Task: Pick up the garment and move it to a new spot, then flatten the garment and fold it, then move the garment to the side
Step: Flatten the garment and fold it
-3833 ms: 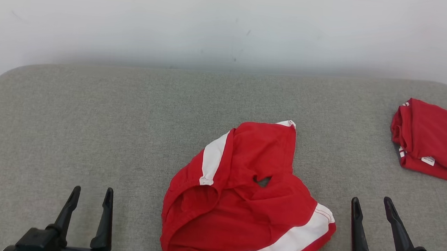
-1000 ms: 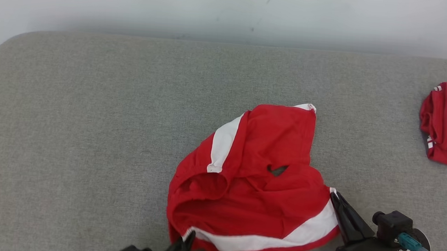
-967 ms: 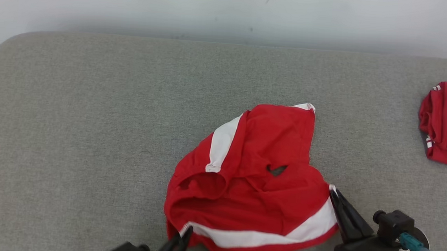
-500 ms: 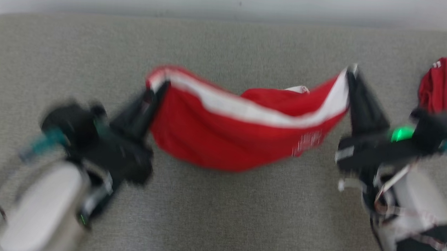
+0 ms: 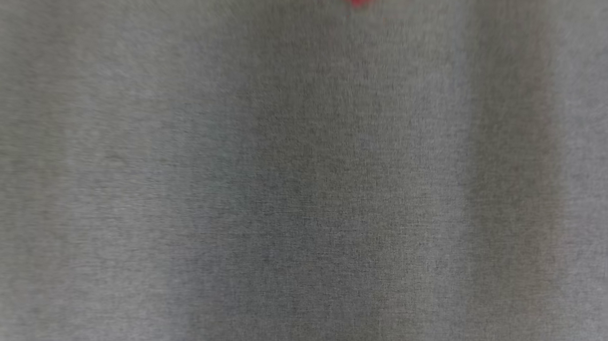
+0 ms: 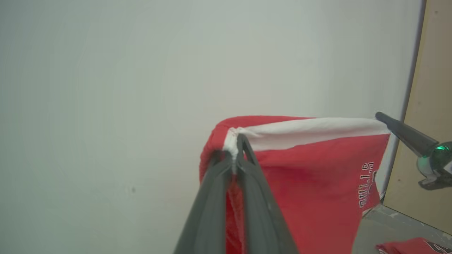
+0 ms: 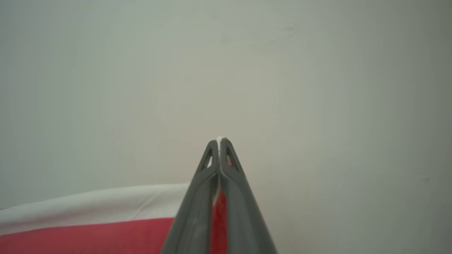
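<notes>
1. Two corners of the garment are pinched by the left hand and right hand.
2. It is now held aloft, lifted off the worktop.
3. Pick-up is judged done; relocation is owed.

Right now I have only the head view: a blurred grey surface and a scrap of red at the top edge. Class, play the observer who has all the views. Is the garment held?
Observer: Yes. The left tool is shut on one end of the white band of the red garment.
Operator: And the other end?
Observer: The right tool is shut on it; a sliver of white cloth shows between its tips.
Operator: Is the cloth bunched up?
Observer: No. The band runs nearly straight between the two tools, and the red cloth hangs from it in front of the wall.
</notes>
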{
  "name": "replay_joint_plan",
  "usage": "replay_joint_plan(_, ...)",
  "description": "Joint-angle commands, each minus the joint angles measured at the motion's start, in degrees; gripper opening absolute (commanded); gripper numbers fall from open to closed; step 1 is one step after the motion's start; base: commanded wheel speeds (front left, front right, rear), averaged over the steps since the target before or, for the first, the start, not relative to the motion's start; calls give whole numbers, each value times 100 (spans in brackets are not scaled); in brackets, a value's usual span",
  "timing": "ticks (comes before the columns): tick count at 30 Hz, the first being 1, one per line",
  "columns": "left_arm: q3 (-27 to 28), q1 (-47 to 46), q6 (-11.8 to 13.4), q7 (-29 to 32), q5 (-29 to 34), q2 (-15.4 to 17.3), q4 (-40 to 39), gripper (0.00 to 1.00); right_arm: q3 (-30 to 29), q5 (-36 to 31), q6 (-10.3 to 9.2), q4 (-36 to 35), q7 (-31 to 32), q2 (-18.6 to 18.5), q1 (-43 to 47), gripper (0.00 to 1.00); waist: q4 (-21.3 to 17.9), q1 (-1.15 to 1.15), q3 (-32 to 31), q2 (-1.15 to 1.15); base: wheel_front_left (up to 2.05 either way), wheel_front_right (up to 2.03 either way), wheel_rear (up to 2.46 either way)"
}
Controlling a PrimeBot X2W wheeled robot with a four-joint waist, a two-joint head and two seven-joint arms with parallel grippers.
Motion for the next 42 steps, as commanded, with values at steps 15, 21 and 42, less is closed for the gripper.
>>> replay_joint_plan(15, -954, -2798, 12, -105, -334, 179, 1588, 0, -846, -1895, -16, 2035, -416, 247, -3091, 0, -729, -3, 1557, -2, 0, 0, 0)
replay_joint_plan(21, -1415, -2854, 12, -305, -618, 263, 1910, 0, -904, -2046, -16, 2681, -791, 303, -3223, 0, -765, -3, 1675, -2, 0, 0, 0)
replay_joint_plan(42, -2228, 798, 147, -1613, -1719, 1941, -432, 0, 1702, 188, -16, 1273, -1496, 212, 438, 0, -818, -3, 382, -2, 0, 0, 0)
